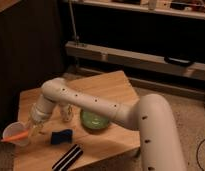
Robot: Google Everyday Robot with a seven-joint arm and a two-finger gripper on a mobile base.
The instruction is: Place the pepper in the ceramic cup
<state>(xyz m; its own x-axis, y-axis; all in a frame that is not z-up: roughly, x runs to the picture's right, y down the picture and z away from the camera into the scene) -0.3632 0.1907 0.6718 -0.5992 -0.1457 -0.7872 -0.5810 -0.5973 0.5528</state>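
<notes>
The white ceramic cup (14, 131) stands at the table's front left corner. The slender orange pepper (14, 136) lies nearly level across the cup's mouth, its pointed end sticking out to the left. My gripper (32, 129) is just right of the cup, low over the table, and is shut on the pepper's right end. The white arm reaches in from the right and hides part of the table behind it.
A green bowl (95, 120) sits mid-table. A small white shaker (68, 114) stands left of it. A blue object (61, 136) and a black striped object (67, 157) lie near the front edge of the wooden table (103, 86). Dark shelving stands behind.
</notes>
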